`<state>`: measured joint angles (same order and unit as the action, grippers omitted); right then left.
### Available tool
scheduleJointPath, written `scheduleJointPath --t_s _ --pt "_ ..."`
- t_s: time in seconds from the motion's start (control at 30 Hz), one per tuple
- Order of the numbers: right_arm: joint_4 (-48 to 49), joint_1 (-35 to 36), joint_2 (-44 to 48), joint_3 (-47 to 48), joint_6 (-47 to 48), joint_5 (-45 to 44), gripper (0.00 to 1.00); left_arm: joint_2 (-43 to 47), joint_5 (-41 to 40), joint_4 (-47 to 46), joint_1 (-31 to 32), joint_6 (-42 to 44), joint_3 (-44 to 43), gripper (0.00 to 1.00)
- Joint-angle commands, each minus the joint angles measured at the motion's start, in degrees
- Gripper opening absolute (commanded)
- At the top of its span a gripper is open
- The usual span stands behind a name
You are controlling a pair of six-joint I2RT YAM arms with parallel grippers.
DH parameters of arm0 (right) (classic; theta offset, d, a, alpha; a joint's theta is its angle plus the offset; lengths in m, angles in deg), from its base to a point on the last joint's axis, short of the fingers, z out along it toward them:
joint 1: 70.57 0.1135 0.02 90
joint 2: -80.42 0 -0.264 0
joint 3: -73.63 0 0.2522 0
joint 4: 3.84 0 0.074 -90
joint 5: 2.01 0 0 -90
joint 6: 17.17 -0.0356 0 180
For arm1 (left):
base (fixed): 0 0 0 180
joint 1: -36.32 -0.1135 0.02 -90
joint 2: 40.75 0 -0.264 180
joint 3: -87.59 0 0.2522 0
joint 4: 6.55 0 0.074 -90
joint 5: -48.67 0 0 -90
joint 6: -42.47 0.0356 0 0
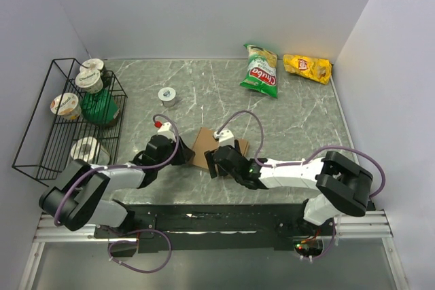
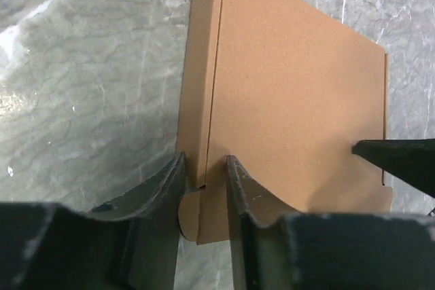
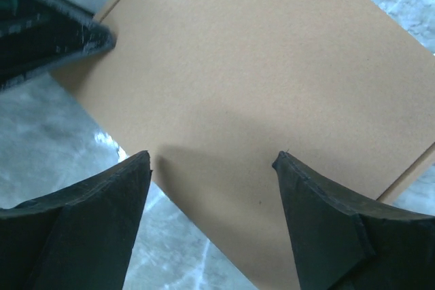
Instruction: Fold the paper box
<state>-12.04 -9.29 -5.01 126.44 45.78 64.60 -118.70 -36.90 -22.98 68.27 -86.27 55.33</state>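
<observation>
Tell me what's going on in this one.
Both arms are at the paper box, which lies in the middle of the table. The left gripper has its fingers close together on either side of the narrow side strip at the box's edge; whether they actually pinch it is unclear. The right gripper is open, its fingers spread wide over the large panel. The green snack bag and yellow snack bag lie at the far edge, away from both arms.

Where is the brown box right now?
In the top view, the paper box lies flat on the table, near the front middle, between the left gripper and the right gripper.
</observation>
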Motion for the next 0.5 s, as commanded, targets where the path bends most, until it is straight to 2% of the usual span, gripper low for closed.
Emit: scheduleJointPath --t_s 0.0,0.03,0.07,0.13,0.17,0.27,0.33,0.37,0.47 --pt "-2.22 3.66 4.56 -0.29 11.56 -3.92 0.86 -1.15 -0.38 3.12 -0.22 0.77 1.36 0.37" --pt "-2.57 4.11 6.13 -0.03 15.41 -4.20 0.87 0.33 -0.56 3.65 -0.22 0.95 1.28 0.41" --pt "-2.92 4.55 6.50 0.59 17.36 -4.03 0.88 1.30 -0.73 4.87 -0.22 1.04 0.84 0.51" --pt "-4.15 6.21 7.12 1.12 22.97 -6.47 0.89 4.19 -1.44 6.63 -0.39 1.65 0.14 0.65" --pt "-4.33 7.01 6.86 1.47 25.09 -7.27 0.89 5.26 -1.44 7.42 -0.74 1.91 -0.65 0.79" --pt "-3.81 9.03 5.19 1.91 31.60 -9.03 0.91 9.48 -1.79 10.32 -2.05 2.09 -1.45 0.98" --pt "-4.33 9.56 2.57 2.61 34.41 -9.73 0.90 12.63 -2.14 12.17 -2.85 2.09 -1.80 0.99" --pt "-4.51 10.09 1.59 3.40 35.30 -10.61 0.91 13.61 -2.14 12.70 -3.64 2.09 -1.89 0.96" --pt "-4.42 10.79 -2.10 4.54 37.59 -12.98 0.91 17.04 -1.88 14.90 -4.96 2.27 -1.98 0.96"
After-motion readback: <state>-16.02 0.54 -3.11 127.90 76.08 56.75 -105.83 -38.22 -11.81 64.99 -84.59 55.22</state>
